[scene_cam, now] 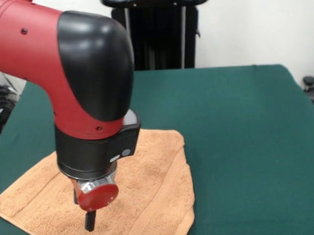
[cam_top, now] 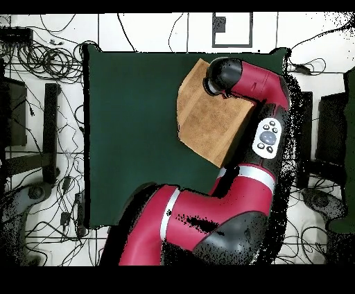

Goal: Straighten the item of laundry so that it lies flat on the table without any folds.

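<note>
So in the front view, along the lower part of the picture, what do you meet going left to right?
Towel's left corner → the gripper hanging over the towel → the towel's folded right edge → bare green table.

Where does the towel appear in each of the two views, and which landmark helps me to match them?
Front view: the towel lies at the lower left of the picture, partly behind the arm.
Overhead view: the towel lies at the upper right of the table, partly under the arm.
Shared landmark: the arm's black wrist, which covers one part of the towel in both views.
</note>
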Motion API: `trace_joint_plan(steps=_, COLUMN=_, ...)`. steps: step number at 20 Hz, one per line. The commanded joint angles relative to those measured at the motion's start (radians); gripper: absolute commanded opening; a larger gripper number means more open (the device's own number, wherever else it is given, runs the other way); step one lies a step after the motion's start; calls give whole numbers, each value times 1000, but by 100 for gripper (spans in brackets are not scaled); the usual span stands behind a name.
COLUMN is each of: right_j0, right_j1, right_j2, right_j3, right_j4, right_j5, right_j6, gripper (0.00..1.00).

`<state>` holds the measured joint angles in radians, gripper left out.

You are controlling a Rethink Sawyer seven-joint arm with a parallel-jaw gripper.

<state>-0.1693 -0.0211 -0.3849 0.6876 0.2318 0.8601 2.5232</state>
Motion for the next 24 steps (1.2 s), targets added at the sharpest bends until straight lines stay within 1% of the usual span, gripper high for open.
trace_joint_plan(steps=1, right_j0=71, right_j1=16, right_j2=-2, right_j3=133, right_j4=31, right_j5=89, right_j6=319, gripper=100)
trace_joint_plan(steps=4, right_j0=73, right_j1=9, right_j2=12, right_j3=144, right_j4=39, right_j5=88, right_j6=306, gripper=100)
trace_joint_plan(steps=7, right_j0=92, right_j1=10, right_j2=17, right_j3=150, right_j4=54, right_j5=90, right_j6=341, gripper=100)
trace_joint_plan(steps=10, right_j0=134, right_j1=19, right_j2=-7, right_j3=146, right_j4=75, right_j5=98, right_j6=436, gripper=100)
trace_joint_plan(steps=13, right_j0=158, right_j1=34, right_j2=-8, right_j3=125, right_j4=103, right_j5=115, right_j6=497, gripper=100)
trace_joint_plan(steps=15, right_j0=177, right_j1=48, right_j2=-24, right_j3=95, right_j4=119, right_j5=143, right_j6=547, gripper=100)
trace_joint_plan(steps=17, right_j0=197, right_j1=54, right_j2=-32, right_j3=82, right_j4=135, right_j5=145, right_j6=586, gripper=100)
trace_joint_plan(steps=21, right_j0=206, right_j1=78, right_j2=-24, right_j3=75, right_j4=156, right_j5=92, right_j6=616, gripper=100)
trace_joint_plan(steps=24, right_j0=203, right_j1=119, right_j2=-32, right_j3=46, right_j4=154, right_j5=64, right_j6=622, gripper=100)
